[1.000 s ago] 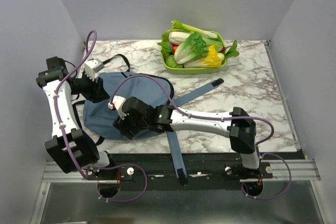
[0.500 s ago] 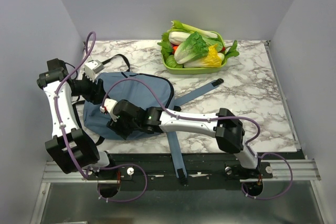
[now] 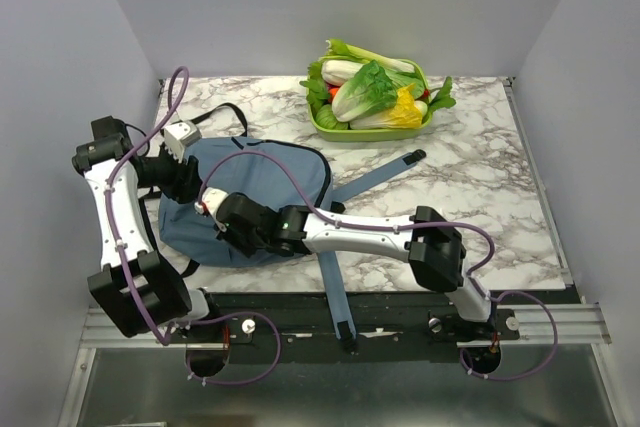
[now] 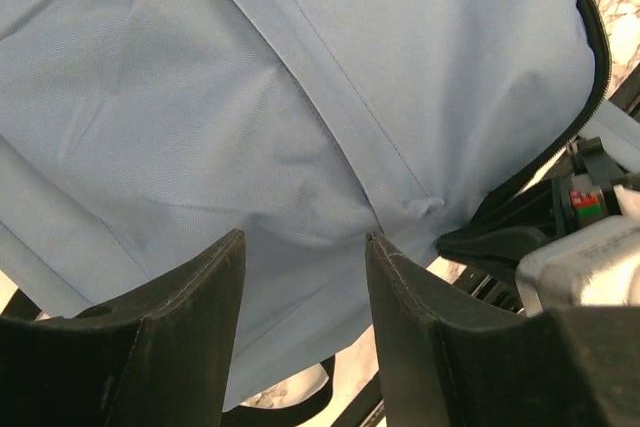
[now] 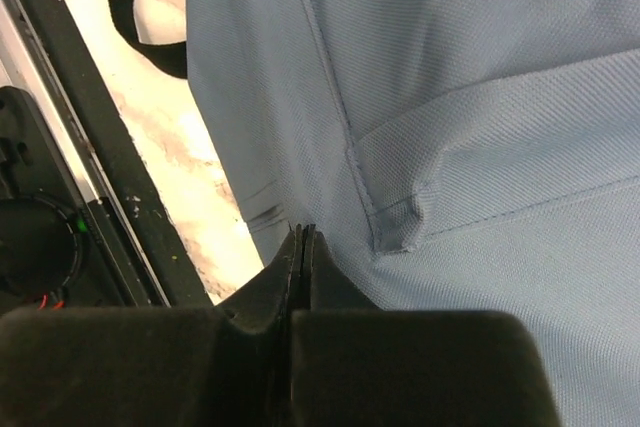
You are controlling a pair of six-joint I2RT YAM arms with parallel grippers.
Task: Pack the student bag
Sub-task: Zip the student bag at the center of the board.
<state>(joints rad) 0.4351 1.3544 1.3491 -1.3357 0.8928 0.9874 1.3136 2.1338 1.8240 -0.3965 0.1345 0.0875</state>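
Top cam: the student bag (image 3: 290, 172) lies flat on the left side of the marble table (image 3: 480, 197), with the left gripper (image 3: 187, 184) at its left edge and the right gripper (image 3: 225, 227) over the middle of its near side, so I'm guessing the job right now is getting it open. Left wrist cam: fingers (image 4: 185, 312) are spread apart over plain cloth and the black zipper line (image 4: 598, 27) is off to the side, so I'd shift toward that before closing. Right wrist cam: fingers (image 5: 270, 292) are pressed together at the bag's hem, and I can't tell if any cloth is caught, so lift slowly and check.
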